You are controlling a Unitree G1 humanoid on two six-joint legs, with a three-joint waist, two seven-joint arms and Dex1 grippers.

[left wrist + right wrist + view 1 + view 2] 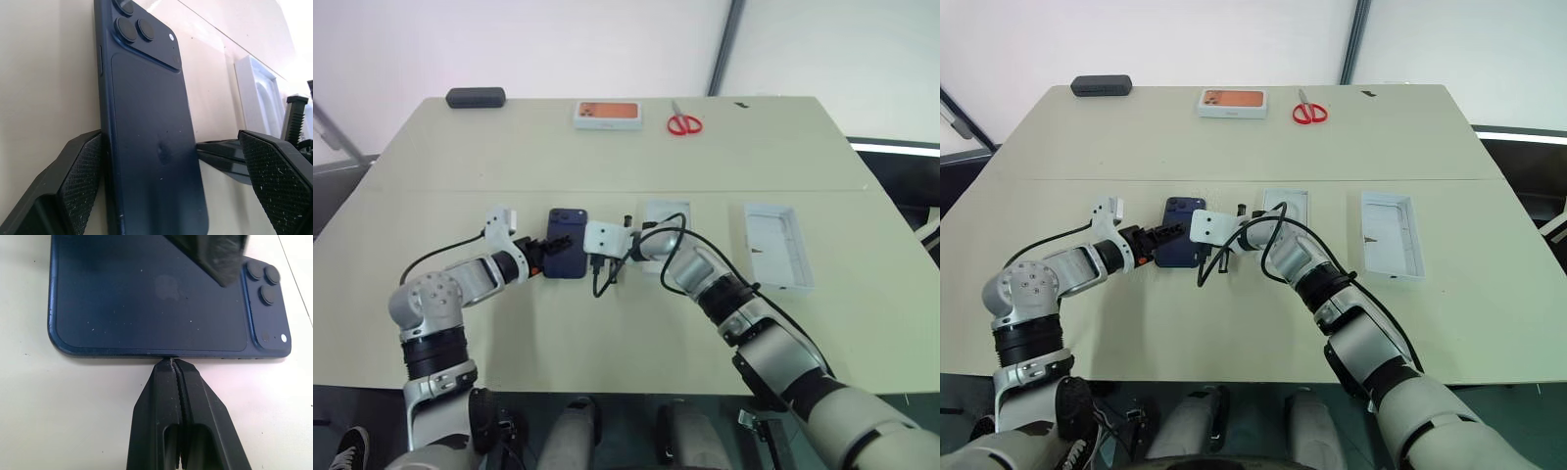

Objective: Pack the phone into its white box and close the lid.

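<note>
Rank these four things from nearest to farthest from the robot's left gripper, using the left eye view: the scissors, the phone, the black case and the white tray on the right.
1. The phone: between the open fingers of the left gripper.
2. The black case: far edge, left corner.
3. The scissors: far edge, right of centre.
4. The white tray: out to the right.

The scissors and white tray are close to call.

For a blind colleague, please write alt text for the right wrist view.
The right gripper, fingers shut, presses its tip against the long edge of the phone, which lies back up on the pale table. A finger of the left gripper hangs over the phone near its camera cluster.
</note>
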